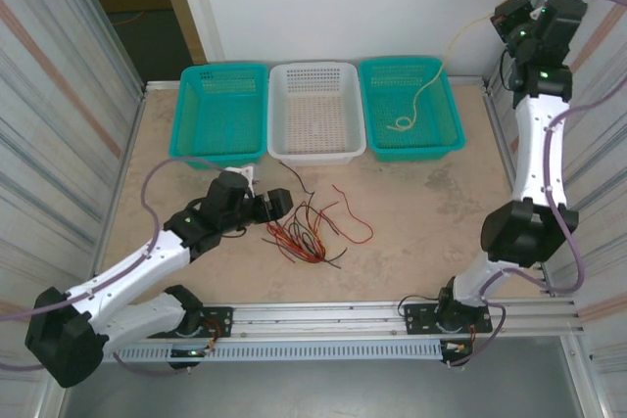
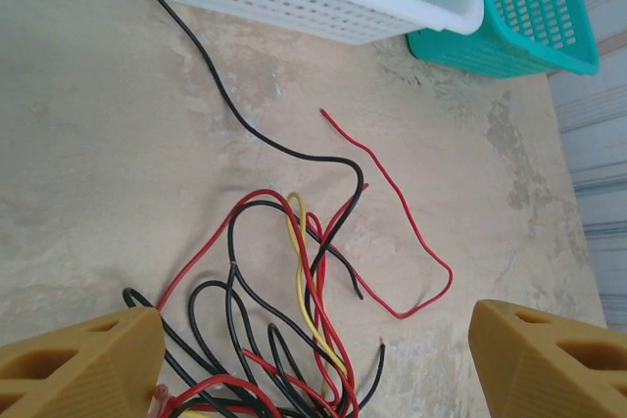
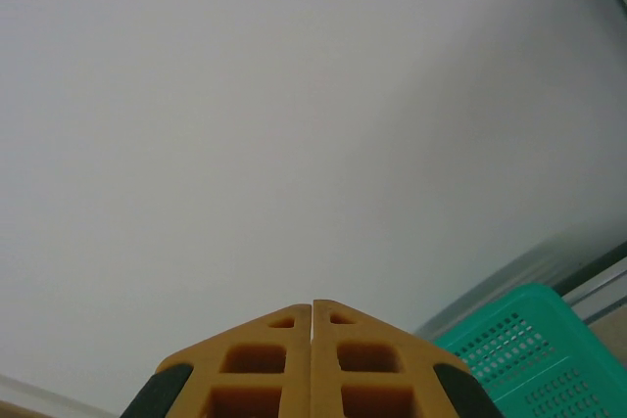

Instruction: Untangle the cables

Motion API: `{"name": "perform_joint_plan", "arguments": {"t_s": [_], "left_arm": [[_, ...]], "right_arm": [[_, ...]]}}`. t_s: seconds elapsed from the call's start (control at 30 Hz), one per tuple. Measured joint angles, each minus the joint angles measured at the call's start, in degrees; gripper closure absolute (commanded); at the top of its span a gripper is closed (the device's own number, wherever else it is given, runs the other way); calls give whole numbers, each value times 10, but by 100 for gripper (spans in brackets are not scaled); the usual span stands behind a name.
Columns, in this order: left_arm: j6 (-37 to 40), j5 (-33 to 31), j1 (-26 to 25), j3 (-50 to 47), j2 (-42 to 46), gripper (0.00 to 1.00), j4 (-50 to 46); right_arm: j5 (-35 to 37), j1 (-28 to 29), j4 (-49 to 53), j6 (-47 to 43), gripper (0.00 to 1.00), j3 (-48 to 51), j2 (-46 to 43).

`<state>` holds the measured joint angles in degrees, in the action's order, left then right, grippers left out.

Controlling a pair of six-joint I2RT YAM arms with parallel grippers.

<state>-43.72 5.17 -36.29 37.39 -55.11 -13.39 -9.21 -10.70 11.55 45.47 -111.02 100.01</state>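
L gripper spread over cables, R gripper pinching tan cable: we risk grabbing several strands, pulling them tighter

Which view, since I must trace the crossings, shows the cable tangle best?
Left wrist: the cable tangle lies close, so red, black and yellow strands and their crossings separate clearly. Top external shows the tangle whole but small, beside the left gripper. Right wrist faces the wall.

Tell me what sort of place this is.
Probably a robot test cell in a lab: a table fenced by corrugated panels, two arms bolted to a rail, and three sorting baskets behind tangled cables.
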Motion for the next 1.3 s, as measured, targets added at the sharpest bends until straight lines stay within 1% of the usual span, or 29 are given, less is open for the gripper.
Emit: {"name": "perform_joint_plan", "arguments": {"t_s": [0.13,0.4,0.63,0.77,0.9,1.1,1.3], "left_arm": [[0,11,22,0,10,21,-6],[0,30,30,0,0,20,-10],[-2,47,37,0,-25,25,-9],[-2,54,37,0,-25,26,-9],[-2,58,37,0,-25,27,-9],[-2,64,37,0,-34,29,-9],[-2,75,37,0,-55,30,-9]], "right_arm": [[22,14,-24,-10,100,2,40],[39,18,-46,-10,99,-10,100],[23,18,-32,-7,99,-27,126],[-10,12,24,-7,99,-63,130],[-68,-10,88,-7,97,-123,130],[-141,-43,219,-10,97,-223,130],[-169,-40,298,-16,95,-235,139]]}}
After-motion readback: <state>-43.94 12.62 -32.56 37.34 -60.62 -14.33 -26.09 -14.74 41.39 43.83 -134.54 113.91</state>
